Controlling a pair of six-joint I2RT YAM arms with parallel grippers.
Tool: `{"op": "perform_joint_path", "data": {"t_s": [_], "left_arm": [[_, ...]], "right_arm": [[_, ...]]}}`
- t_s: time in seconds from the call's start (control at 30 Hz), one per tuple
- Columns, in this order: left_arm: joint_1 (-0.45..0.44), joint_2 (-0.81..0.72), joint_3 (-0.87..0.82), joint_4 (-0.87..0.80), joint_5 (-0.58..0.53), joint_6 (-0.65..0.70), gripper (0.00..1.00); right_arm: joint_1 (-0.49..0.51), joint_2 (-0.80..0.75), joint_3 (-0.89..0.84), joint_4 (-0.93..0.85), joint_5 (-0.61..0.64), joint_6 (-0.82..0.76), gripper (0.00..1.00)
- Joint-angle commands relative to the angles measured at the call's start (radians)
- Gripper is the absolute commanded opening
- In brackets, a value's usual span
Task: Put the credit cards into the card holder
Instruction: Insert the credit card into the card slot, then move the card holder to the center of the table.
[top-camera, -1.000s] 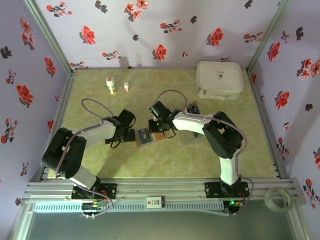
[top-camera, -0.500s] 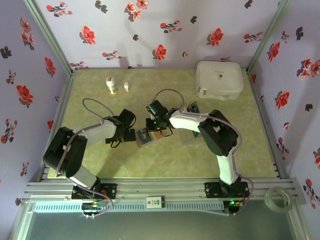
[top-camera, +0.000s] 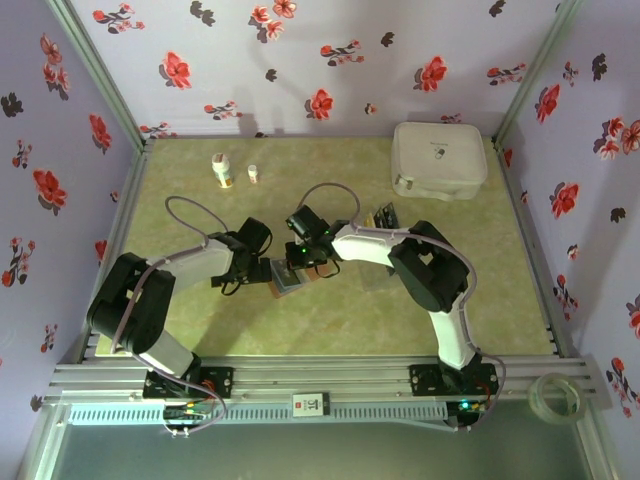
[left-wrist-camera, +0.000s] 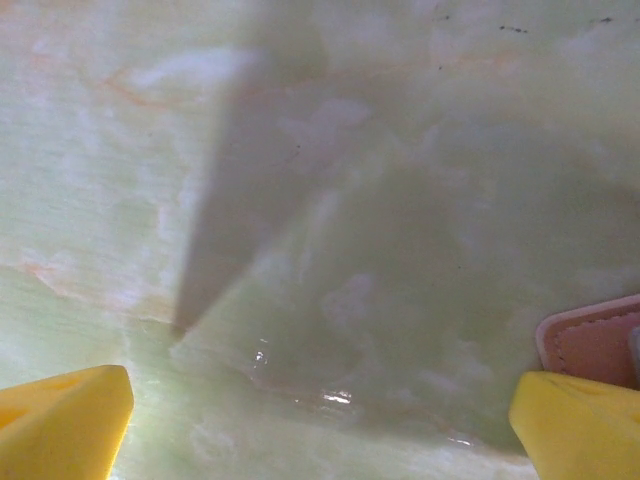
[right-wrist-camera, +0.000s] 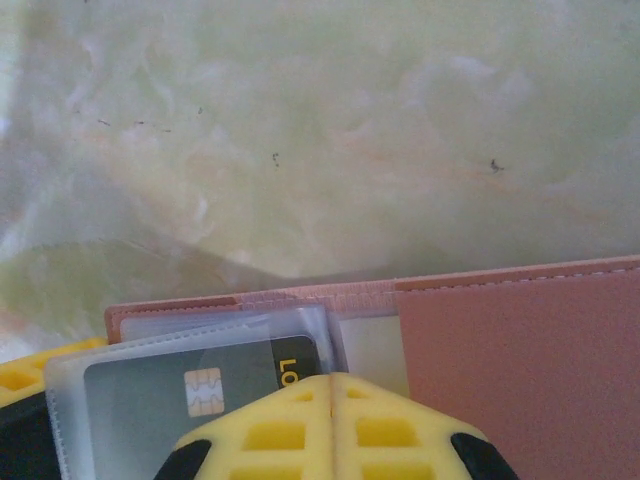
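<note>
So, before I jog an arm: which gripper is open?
The left gripper: its yellow tips stand wide apart over the table, while the right gripper has tips pressed together at the holder.

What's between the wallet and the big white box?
In the top view, the right arm and loose cards lie between the wallet and box.

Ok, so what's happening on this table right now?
Two robot arms are working on a reddish-brown card holder. The right gripper, fingers shut, is at a dark card sitting partly in a clear sleeve of the holder. The left gripper sits wide open beside the holder. More cards lie apart, off to the right.
</note>
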Motion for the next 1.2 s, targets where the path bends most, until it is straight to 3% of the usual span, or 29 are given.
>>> {"op": "perform_joint_path", "data": {"t_s": [0.0,0.37,0.8,1.17], "left_arm": [[0.010,0.052,-0.011,0.021,-0.004,0.015,1.00],[0.013,0.042,-0.008,0.011,-0.014,0.014,1.00],[0.083,-0.102,-0.015,-0.040,-0.044,0.002,1.00],[0.093,-0.127,-0.010,-0.046,-0.024,0.020,1.00]], "right_arm": [[0.022,0.014,0.024,-0.001,-0.023,0.021,0.00],[0.028,-0.031,0.011,0.012,-0.038,0.032,0.00],[-0.033,-0.142,-0.053,0.009,-0.002,0.020,0.00],[-0.059,-0.191,-0.098,-0.022,0.038,-0.013,0.06]]}}
